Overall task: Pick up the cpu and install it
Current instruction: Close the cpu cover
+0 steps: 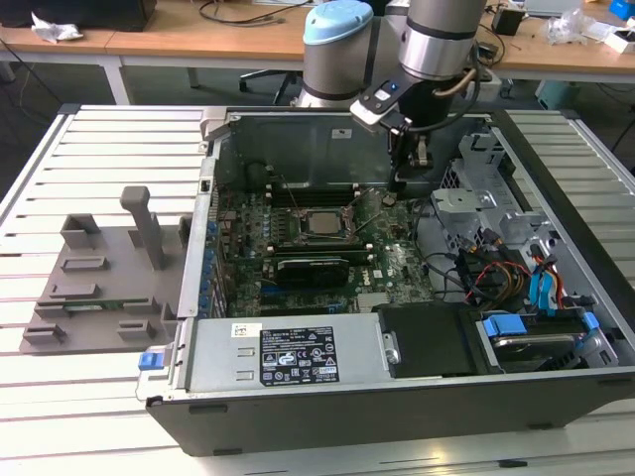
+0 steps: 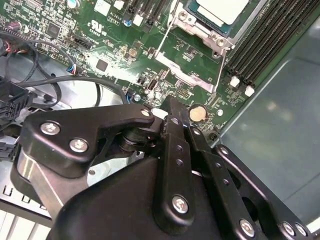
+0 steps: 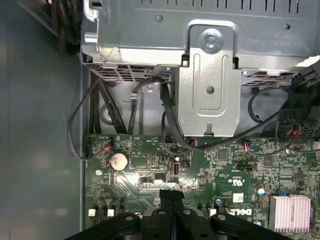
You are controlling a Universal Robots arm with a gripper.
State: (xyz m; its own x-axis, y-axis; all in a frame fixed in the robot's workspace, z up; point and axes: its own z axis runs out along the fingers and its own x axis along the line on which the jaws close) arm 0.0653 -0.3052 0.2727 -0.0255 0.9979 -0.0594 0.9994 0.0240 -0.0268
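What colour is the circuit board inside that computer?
The circuit board is green; the second wrist view shows it best.

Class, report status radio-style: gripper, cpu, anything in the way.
Black gripper shut, empty, above green motherboard. Silvery-grey square cpu seated in silver socket, apart from gripper. Socket frame and stretch of motherboard between them.

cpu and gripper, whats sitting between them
In the second wrist view, the silver socket frame and a stretch of green motherboard lie between the gripper and the cpu.

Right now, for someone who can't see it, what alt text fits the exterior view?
The robot's hand hangs inside an open computer case, over the green motherboard, to the exterior view's right of the cpu seated on it.
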